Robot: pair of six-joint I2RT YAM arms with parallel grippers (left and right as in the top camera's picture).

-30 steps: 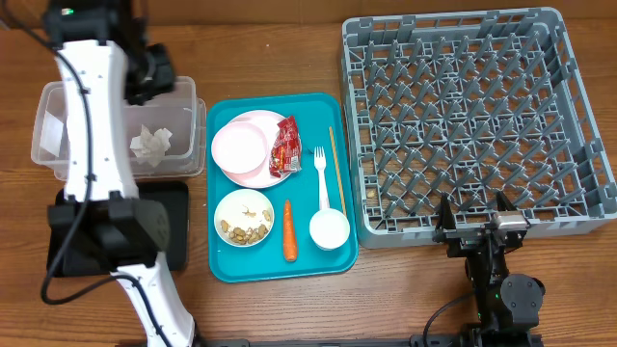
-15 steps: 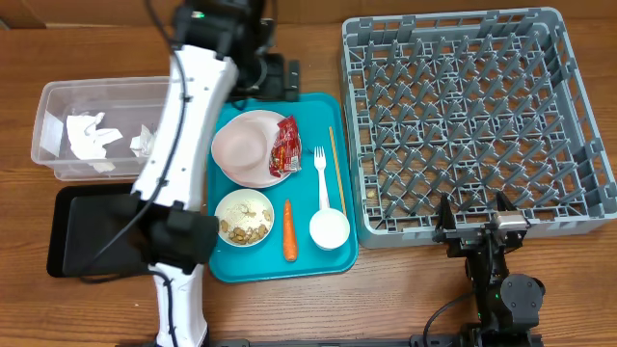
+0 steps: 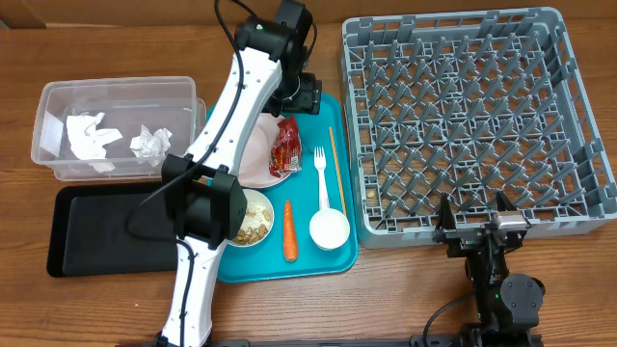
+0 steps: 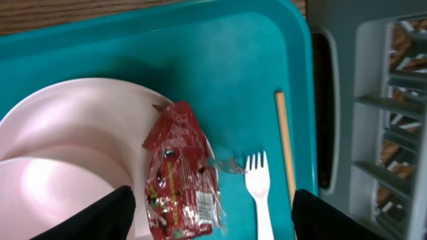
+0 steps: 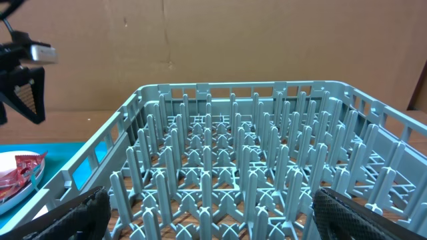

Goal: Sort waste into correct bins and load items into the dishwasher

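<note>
Clear tub (image 3: 58,154), left of the teal tray (image 3: 337,262): crumpled napkins (image 3: 92,135) already in. Black tray (image 3: 96,231), also left: no waste visible. On the teal tray, unsorted: pink plate (image 4: 73,133), red wrapper (image 4: 180,173), bowl of food bits (image 3: 254,220), carrot (image 3: 288,233), fork (image 3: 322,178), chopstick (image 3: 336,166), white cup (image 3: 329,228). Left hand (image 4: 213,203) hovers over the wrapper, fingers spread, holding nothing. Dish rack (image 3: 472,116), right of the teal tray: nothing loaded. Right hand (image 3: 474,227) beside it, spread wide. Judged: early stage.

Two crumpled white paper napkins (image 3: 90,135) (image 3: 149,143), one shiny red snack wrapper (image 3: 284,149), one small orange carrot (image 3: 288,231), one white plastic fork (image 3: 321,173), one thin tan chopstick (image 3: 336,164) (a single stick).
</note>
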